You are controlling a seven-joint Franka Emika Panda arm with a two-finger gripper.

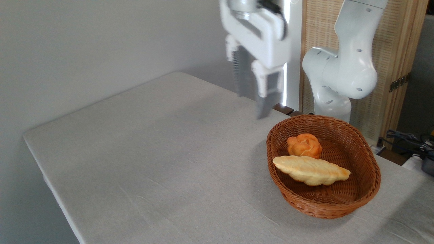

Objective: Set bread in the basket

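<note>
Brown woven wicker: the basket (368, 195), oval, low sloping sides, standing at the lower right of the frame on the table (152, 152); contents two items. Item one: the bread (310, 170), a long pale golden braided loaf with tapered ends, lying flat across the basket floor toward the near side, left tip close to the left wall. Item two: a small round orange knotted bun (304, 145), just behind the loaf and touching or nearly touching it; which, cannot be told. Table covered in pale grey cloth, faintly creased, running from the lower left to the right edge. Gripper (252, 105): white body, dark fingers, hanging at upper centre above the table, behind and to the left of the basket, apart from its rim; fingers spread with a clear gap between them, nothing held; slightly blurred. White robot arm (342, 67) at upper right behind the basket. Behind it, a light wooden panel (396, 51) with woven inset; dark cables (407, 139) at the far right edge; plain grey wall (84, 44) at upper left.
</note>
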